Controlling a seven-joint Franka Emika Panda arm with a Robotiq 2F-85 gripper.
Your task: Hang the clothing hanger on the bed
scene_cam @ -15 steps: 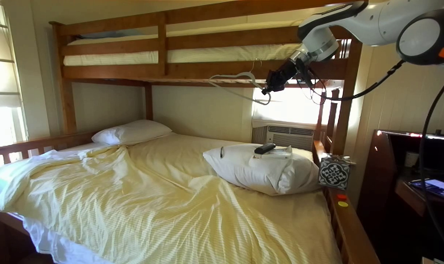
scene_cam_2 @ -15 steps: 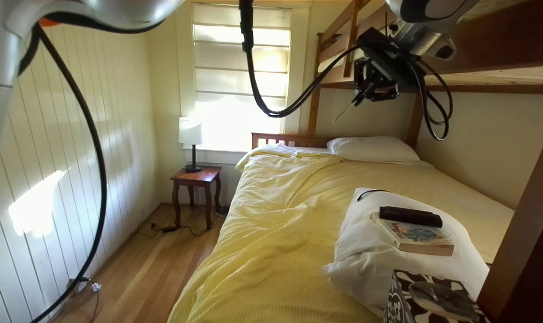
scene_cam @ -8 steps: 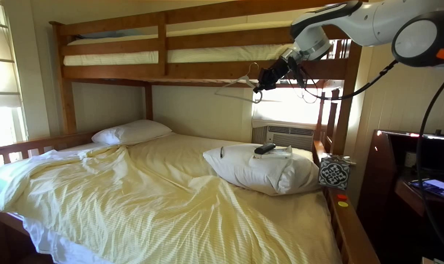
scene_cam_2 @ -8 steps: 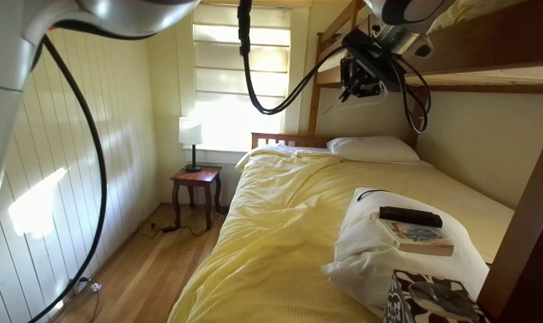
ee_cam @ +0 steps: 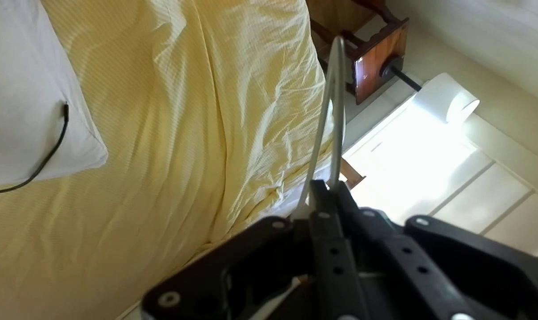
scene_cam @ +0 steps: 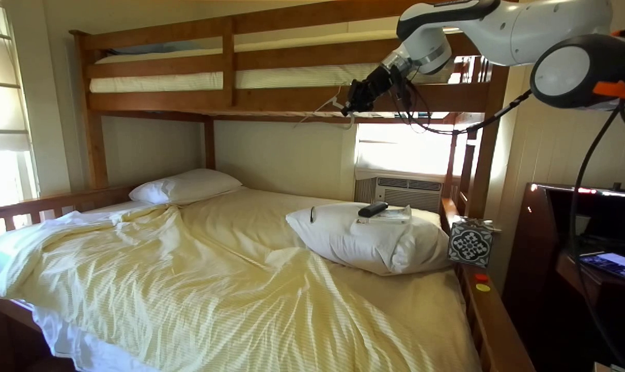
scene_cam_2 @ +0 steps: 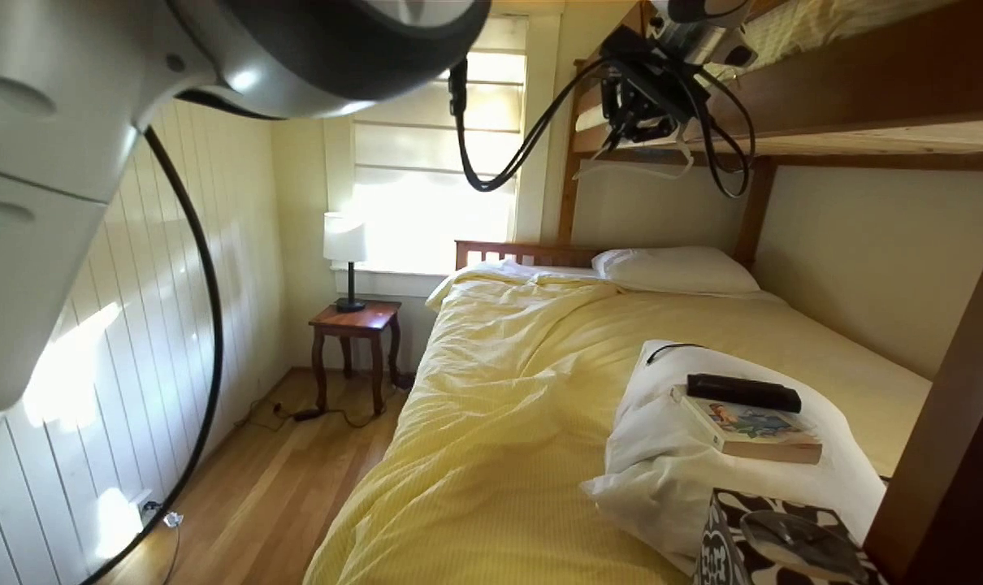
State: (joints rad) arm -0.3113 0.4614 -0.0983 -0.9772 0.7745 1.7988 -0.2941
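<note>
The pale, thin clothing hanger point(scene_cam: 321, 108) is held in the air by my gripper point(scene_cam: 345, 111), in front of the upper bunk's lower rail point(scene_cam: 286, 99) of the brown wooden bed in an exterior view. I cannot tell whether the hanger touches the rail. In an exterior view the hanger's curved end point(scene_cam_2: 686, 154) shows under the gripper point(scene_cam_2: 609, 146). In the wrist view the gripper point(ee_cam: 333, 186) is shut on the hanger point(ee_cam: 338, 111), which points away from the fingertips. The hook shows faintly against the rail in an exterior view; in the wrist view I cannot make it out.
A white pillow point(scene_cam: 343, 243) holds a dark object point(scene_cam: 373, 208) and a book point(scene_cam_2: 768, 435). A patterned box point(scene_cam: 470, 243) stands at the bed's end. A side table point(scene_cam_2: 356, 317) with a lamp point(scene_cam_2: 345, 237) stands by the window. Black cables point(scene_cam_2: 508, 175) hang from the arm.
In an exterior view, my gripper and the hanger have moved left and up, from below the rail to in front of it. The hanger has also turned. The grip has stayed shut.
</note>
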